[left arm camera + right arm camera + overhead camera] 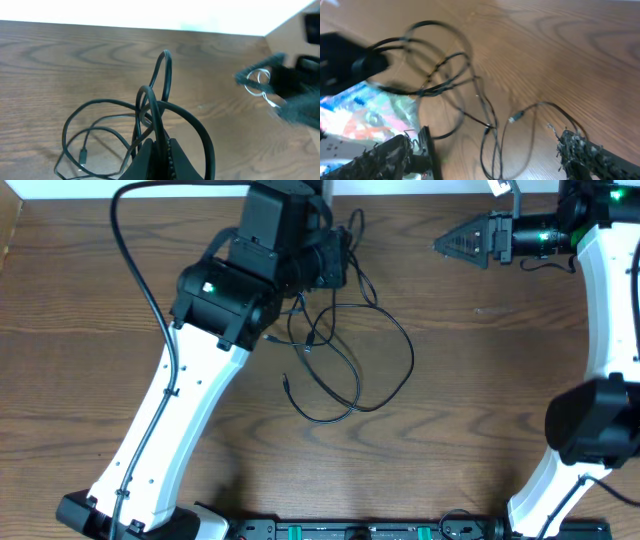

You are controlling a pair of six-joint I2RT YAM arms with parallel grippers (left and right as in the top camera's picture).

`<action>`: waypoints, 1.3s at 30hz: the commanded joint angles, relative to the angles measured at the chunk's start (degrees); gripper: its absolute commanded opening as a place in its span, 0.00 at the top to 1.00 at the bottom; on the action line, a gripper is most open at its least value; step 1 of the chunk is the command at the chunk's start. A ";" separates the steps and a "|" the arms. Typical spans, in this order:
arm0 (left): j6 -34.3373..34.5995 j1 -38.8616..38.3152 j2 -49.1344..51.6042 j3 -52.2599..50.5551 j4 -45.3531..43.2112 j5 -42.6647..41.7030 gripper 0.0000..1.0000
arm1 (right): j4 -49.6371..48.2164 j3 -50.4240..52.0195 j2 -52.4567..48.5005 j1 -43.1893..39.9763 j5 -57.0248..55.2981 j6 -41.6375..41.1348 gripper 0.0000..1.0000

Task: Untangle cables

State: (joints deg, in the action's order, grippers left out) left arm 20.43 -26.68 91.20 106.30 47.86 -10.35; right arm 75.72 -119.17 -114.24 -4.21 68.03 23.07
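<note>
Your left pincer (159, 150) was clenched on the black cables (157, 117). In its wrist view the two fingers met with no gap, and several cords rose out from between them, one standing up in a narrow loop and another arching off to the right. From overhead, that pincer (338, 260) sat at the far middle of the bench (480, 380), at the top of the bunch. Below it the cables (411, 352) spread toward you in wide, loose loops that crossed one another on the wood. One free plug end (288, 380) lay at the left edge of the spread, just beside the white left arm (190, 400). Your right pincer (486, 142) was released, its fingers standing wide apart with nothing between them but the cables lying on the bench below. Overhead it (447, 245) was at the far right, pointing toward the bunch and apart from it. A pale cord (257, 82) showed near it in the left wrist view, too blurred for you to tell whether they touched.
</note>
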 commanded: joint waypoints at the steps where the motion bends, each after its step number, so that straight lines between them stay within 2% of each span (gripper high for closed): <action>1: 3.30 2.56 -0.57 -0.09 -0.17 0.35 0.93 | 0.22 0.04 1.01 2.80 -1.25 -1.29 0.05; 4: 5.60 4.09 -0.57 -0.09 -0.13 0.33 0.93 | 0.42 0.07 0.63 6.05 -5.27 -2.67 0.04; 7: 7.85 4.48 -0.55 -0.09 -0.15 0.35 0.92 | -0.68 0.09 0.68 10.84 -5.77 0.48 0.06; 13: 8.00 4.48 -0.55 -0.09 0.11 0.33 0.93 | -5.38 0.09 0.66 17.84 -12.96 1.25 0.07; 19: 8.00 4.50 -0.55 -0.09 0.11 0.35 0.92 | -7.39 0.09 0.66 24.02 -20.79 3.78 0.15; 22: 8.28 4.48 -0.55 -0.09 0.11 0.35 0.93 | -9.22 0.55 0.52 26.01 -27.67 3.34 0.27; 23: 8.50 4.48 -0.55 -0.09 0.11 0.33 0.93 | -10.25 0.87 0.50 26.69 -29.40 2.73 0.35; 26: 8.63 4.50 -0.55 -0.09 0.11 0.35 0.93 | -14.34 2.25 0.28 27.91 -34.95 -1.18 0.73; 28: 8.63 4.74 -0.59 -0.09 0.46 0.33 0.92 | -17.94 3.50 0.28 27.89 -39.82 -6.86 0.99; 34: 7.23 6.99 -1.51 -0.09 3.93 0.37 0.93 | -21.29 4.50 0.28 23.98 -56.13 -26.03 0.99; 39: 4.74 11.76 -3.21 -0.09 8.96 0.61 0.93 | -19.82 4.50 0.28 17.16 -61.26 -31.52 0.99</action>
State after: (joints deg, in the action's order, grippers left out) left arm 27.73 -17.91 90.94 106.30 55.24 -10.37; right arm 55.29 -115.09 -113.62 17.39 14.98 -0.54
